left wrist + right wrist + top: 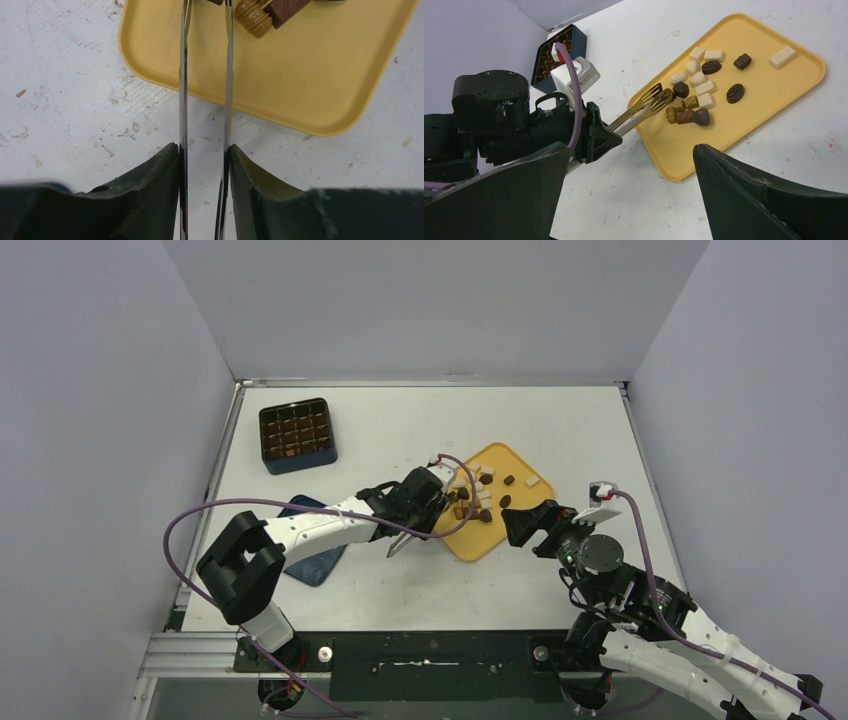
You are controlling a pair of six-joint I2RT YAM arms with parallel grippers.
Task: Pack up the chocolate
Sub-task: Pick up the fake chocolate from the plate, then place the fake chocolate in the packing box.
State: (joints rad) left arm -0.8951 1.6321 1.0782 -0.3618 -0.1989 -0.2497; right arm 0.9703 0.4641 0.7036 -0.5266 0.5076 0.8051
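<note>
Several small dark, brown and cream chocolate pieces (486,513) lie on the yellow tray (478,540), seen clearly in the right wrist view (701,116). My left gripper (436,504) is shut on the long metal tongs (183,75), pressing both blades (205,155). The tong tips (656,99) sit slightly apart at the tray's left edge beside the brown pieces (255,17); nothing shows between them. My right gripper (512,525) is open and empty (631,146), above the tray's right front edge.
A dark blue box (296,434) with a brown grid insert stands at the back left, also in the right wrist view (555,55). Its blue lid (318,562) lies under my left arm. Grey walls close the table on three sides.
</note>
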